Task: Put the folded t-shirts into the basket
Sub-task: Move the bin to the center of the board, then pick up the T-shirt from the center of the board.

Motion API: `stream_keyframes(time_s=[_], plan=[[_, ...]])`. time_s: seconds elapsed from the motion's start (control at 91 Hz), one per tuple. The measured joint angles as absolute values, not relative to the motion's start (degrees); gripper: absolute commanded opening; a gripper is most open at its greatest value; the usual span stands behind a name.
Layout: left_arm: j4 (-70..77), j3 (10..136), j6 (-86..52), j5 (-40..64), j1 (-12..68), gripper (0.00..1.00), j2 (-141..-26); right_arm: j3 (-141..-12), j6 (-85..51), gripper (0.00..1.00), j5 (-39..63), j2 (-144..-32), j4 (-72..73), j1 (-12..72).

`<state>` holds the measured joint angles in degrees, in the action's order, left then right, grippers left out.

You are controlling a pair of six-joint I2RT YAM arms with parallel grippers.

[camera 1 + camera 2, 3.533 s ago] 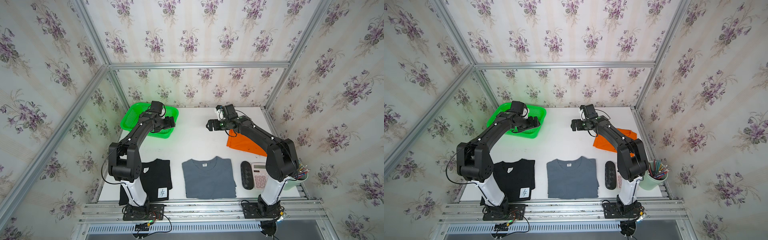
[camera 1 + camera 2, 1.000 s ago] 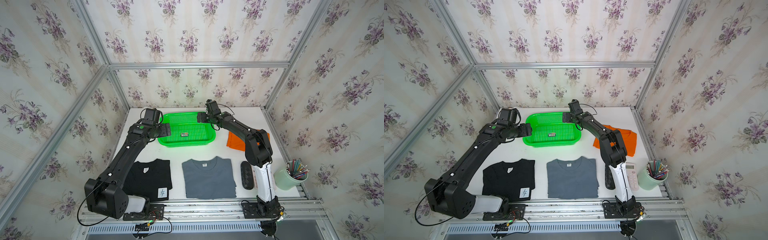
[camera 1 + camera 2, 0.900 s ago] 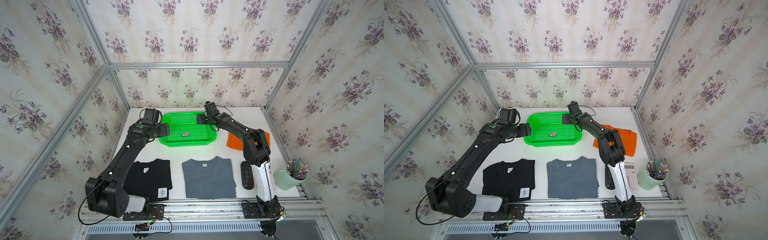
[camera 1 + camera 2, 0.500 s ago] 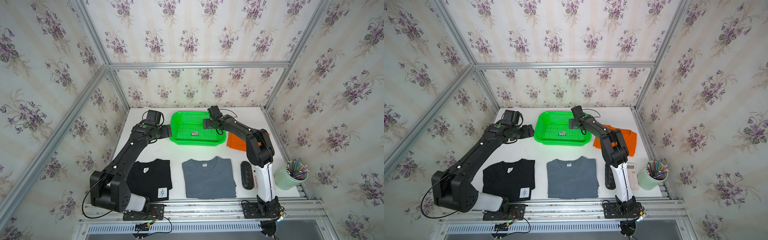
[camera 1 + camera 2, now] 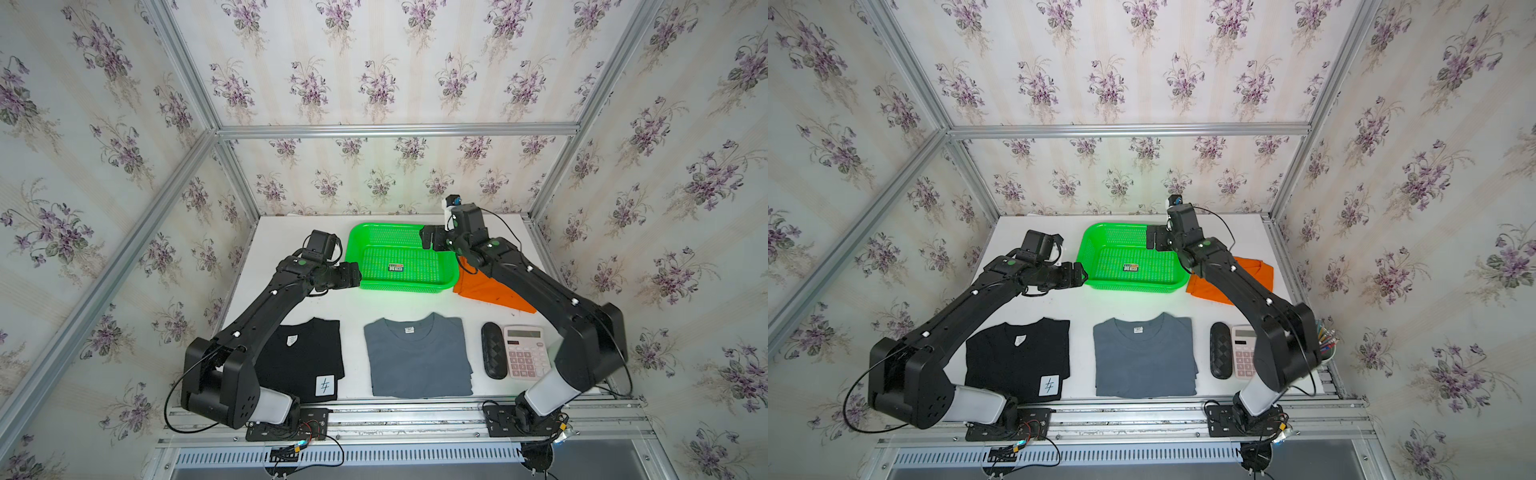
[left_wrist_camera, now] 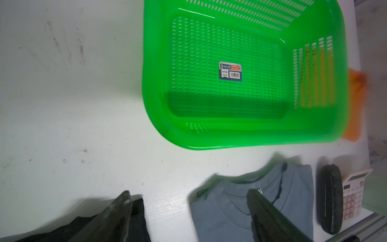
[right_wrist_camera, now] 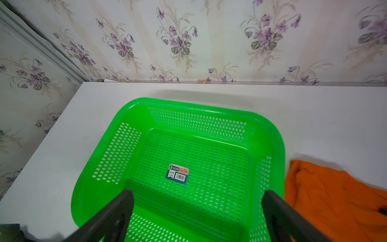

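basket [image 5: 399, 286]: bright green, perforated walls, flat on white worktop [image 5: 291, 307], middle, toward back wall; long axis across worktop, left to right.
basket contents: only a sticker [image 5: 395, 267] on floor, plain in both wrist views.
grey t-shirt [image 5: 417, 361]: folded, flat at front middle, outside basket; neck label toward basket.
black t-shirt [image 5: 303, 357]: folded, front left, outside basket; collar toward back wall, white patch at near right corner; left edge under left arm.
orange t-shirt [image 5: 478, 286]: rumpled, against basket's right side, outside it; partly hidden by right arm; showing through wall holes in left wrist view.
left tool [image 5: 351, 275]: jaws wide apart, gripping nothing; near basket's front left corner, clear of rim in left wrist view.
right tool [image 5: 430, 241]: jaws spread wide, gripping nothing; above basket's back right corner.
cup [image 5: 1327, 359]: front right edge of worktop, coloured pens upright inside; mostly behind right arm.
case [image 5: 492, 351], calculator [image 5: 525, 353]: side by side, right of grey t-shirt, long axes front to back.
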<state>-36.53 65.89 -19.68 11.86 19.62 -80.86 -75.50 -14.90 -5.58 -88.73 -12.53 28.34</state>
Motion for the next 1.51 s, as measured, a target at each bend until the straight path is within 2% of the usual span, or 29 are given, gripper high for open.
stream_keyframes(time_s=[0.099,0.198,0.396,0.637,0.78,0.934,1.264,1.505], plan=[[-35.6,62.5,-19.7,12.2,20.3,0.87,-77.4,-68.4,-17.6,1.0,-9.3,-82.7,-11.3,28.2],[-33.4,58.8,-19.9,14.0,20.8,0.86,-75.6,-63.1,-18.2,1.0,-9.0,-80.2,-14.2,27.1],[-31.7,56.6,-19.9,19.4,23.6,0.86,-77.8,-54.4,-19.3,0.99,-5.5,-80.2,-21.9,27.2],[-31.2,54.8,-20.3,20.9,24.6,0.86,-79.3,-44.1,-20.7,0.94,-2.0,-78.8,-25.1,27.0],[-30.0,54.3,-20.3,22.3,24.6,0.87,-80.8,-41.4,-20.6,0.9,1.5,-79.3,-24.0,27.0],[-30.0,55.1,-20.2,26.5,24.6,0.87,-87.7,-39.6,-19.4,0.84,5.8,-80.0,-22.0,27.0],[-28.4,53.8,-14.6,34.4,26.3,0.92,-90.6,-38.7,-18.2,0.81,8.8,-81.7,-19.4,26.8],[-26.0,51.4,-9.5,34.6,27.1,0.92,-90.7,-36.8,-19.5,0.81,9.6,-81.6,-16.2,26.8]])
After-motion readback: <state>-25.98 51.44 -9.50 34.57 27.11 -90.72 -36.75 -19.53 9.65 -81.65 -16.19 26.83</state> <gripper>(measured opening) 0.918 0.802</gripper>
